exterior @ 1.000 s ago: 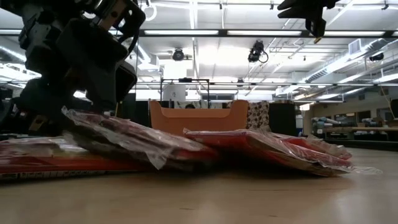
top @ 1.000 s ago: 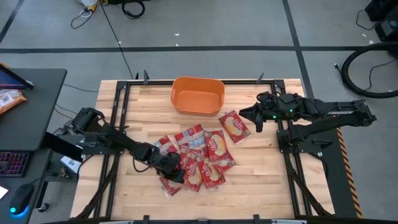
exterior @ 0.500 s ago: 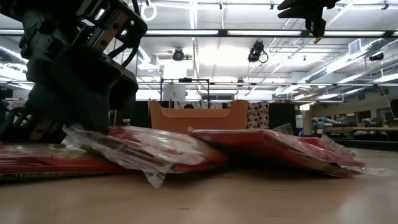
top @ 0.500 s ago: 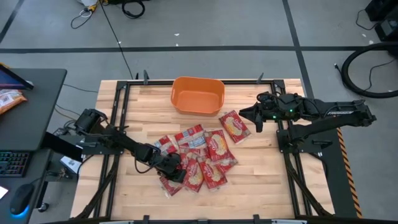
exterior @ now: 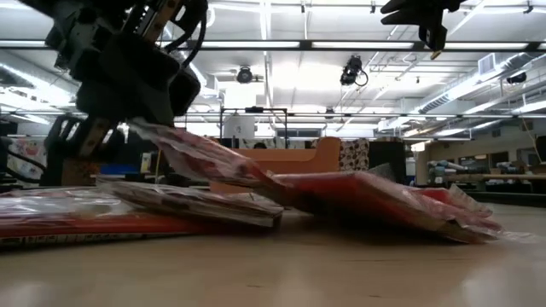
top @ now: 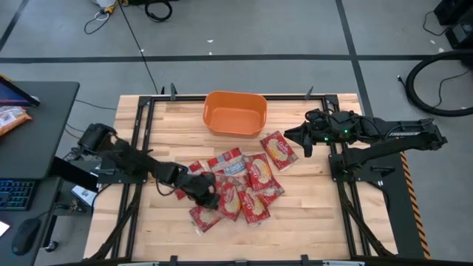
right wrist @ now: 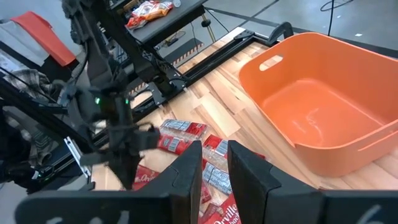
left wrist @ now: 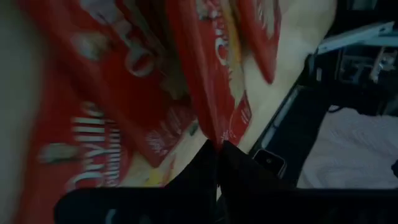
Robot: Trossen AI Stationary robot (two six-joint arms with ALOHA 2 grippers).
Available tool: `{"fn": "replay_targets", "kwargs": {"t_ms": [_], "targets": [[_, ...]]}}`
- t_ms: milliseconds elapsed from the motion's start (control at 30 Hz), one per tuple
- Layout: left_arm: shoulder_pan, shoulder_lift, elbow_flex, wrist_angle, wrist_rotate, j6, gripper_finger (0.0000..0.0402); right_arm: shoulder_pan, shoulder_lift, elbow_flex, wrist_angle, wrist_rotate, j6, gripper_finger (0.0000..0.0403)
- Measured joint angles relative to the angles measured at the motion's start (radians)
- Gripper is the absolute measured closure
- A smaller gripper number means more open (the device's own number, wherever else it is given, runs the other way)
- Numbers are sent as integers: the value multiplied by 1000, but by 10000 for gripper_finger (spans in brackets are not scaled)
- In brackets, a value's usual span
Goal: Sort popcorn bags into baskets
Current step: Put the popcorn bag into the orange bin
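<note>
Several red popcorn bags [top: 247,181] lie in an overlapping heap on the wooden table, one [top: 278,150] a little apart toward the right. The orange basket [top: 235,113] stands at the far edge, nothing in it. My left gripper [top: 203,190] sits at the heap's left side, shut on one popcorn bag [exterior: 213,158]. My right gripper [top: 304,139] hovers high over the table's right part, open only a little, nothing between its fingers [right wrist: 186,171]. My left gripper pinches the edge of one end of the bag [left wrist: 214,134] between its two fingers, at their free ends. That end [exterior: 153,130] is raised off the heap. The bag slopes down from it, and its other end [exterior: 273,183] lies on the bags beneath.
Black frame rails [top: 140,125] run along the table's left and right sides. A dark desk [top: 37,111] with an orange snack bag [top: 11,118] stands left of the table. Bare wood lies between heap and basket and along the near edge.
My left gripper has taken hold of one bag at the heap's left side and gone up with it, shifting slightly toward the far edge. The bag's held end has lifted off the heap while its other end stays down; a bag beneath now shows.
</note>
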Motion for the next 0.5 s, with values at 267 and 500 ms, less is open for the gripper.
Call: {"fn": "replay_targets", "kwargs": {"t_ms": [267,500], "targets": [[80,-204,0,-200,-1,110,393,0,0,0,3,6,-14,321],[122,-328,0,-238,0,178,393,0,0,0,3,10,-26,321]]}}
